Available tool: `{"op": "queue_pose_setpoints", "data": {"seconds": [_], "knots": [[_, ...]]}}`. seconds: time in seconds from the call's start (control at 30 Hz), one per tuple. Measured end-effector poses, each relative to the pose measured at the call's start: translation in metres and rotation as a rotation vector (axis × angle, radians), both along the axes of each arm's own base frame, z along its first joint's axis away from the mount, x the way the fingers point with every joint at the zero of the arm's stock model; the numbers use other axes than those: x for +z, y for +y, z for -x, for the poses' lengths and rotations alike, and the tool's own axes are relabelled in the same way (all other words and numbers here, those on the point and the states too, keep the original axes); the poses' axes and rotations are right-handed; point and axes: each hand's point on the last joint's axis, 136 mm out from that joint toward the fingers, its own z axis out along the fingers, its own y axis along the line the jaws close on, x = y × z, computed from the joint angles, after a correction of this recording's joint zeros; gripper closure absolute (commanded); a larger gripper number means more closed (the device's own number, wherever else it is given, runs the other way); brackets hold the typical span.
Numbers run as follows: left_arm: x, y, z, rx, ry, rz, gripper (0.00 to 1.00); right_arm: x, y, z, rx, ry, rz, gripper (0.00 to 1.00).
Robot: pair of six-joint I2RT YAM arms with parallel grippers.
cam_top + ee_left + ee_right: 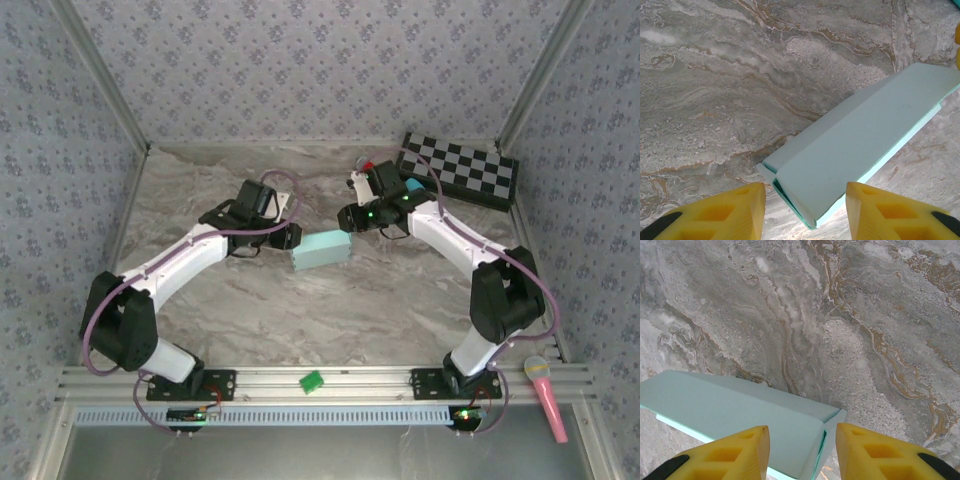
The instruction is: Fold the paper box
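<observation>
The paper box [321, 249] is a closed pale blue rectangular box lying on the marble tabletop between the two arms. My left gripper [290, 238] is at its left end. In the left wrist view the box [865, 135] runs away from the yellow fingers [740, 210], and its near end, with a tucked flap, sits in the gap of the left gripper [805, 195] without touching either finger. My right gripper [350, 217] is at the box's right end. In the right wrist view the box [730, 410] ends between the fingers of the right gripper [801, 435], which stands open.
A black-and-white checkerboard [458, 170] lies at the back right, with a blue marker [412, 187] beside the right arm. A green piece [312, 381] rests on the front rail and a pink toy microphone [546, 398] at its right end. Patterned walls close in three sides.
</observation>
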Motion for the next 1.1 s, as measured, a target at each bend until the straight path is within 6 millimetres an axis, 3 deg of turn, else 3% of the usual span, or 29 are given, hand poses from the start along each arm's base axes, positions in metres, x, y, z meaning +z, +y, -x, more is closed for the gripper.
{"op": "queue_pose_setpoints", "data": {"seconds": [1.1], "knots": [[-0.01, -0.001, 0.008, -0.014, 0.027, -0.005, 0.54, -0.018, 0.001, 0.006, 0.011, 0.028, 0.001, 0.59]]}}
